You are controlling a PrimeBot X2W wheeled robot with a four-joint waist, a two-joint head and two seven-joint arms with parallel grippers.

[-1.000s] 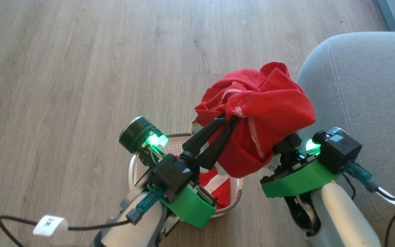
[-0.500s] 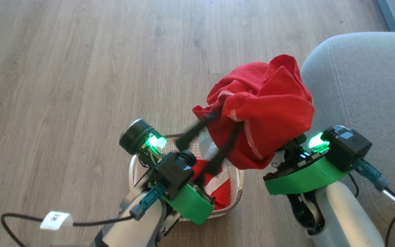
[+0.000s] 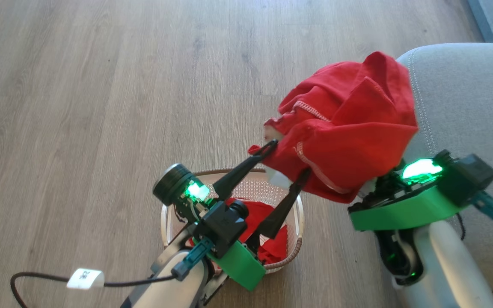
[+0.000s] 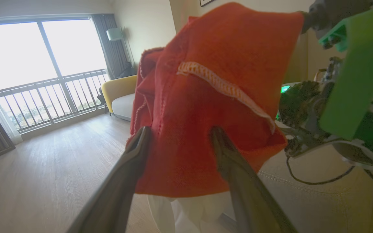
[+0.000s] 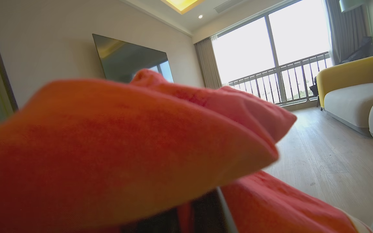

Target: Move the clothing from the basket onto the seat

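On the head view, the wooden floor (image 3: 101, 85) carries a tagged cable (image 3: 86, 278) beside my left arm, and the basket (image 3: 300, 239) sits under the left claw (image 3: 287, 161), whose fingers are spread wide and grip nothing. The clothing (image 3: 349, 124) hangs bunched in the air at those fingertips, overlapping the edge of the seat (image 3: 469, 102) and draped over the right claw (image 3: 379, 186), which is clamped on it. A second red piece (image 3: 272, 252) lies in the basket. On the left wrist view, the red bundle fills the gap between both fingers (image 4: 131, 168); a yellow sofa (image 4: 121, 87) stands behind. On the right wrist view, red fabric smothers the fingers, below a wall screen (image 5: 131, 61).
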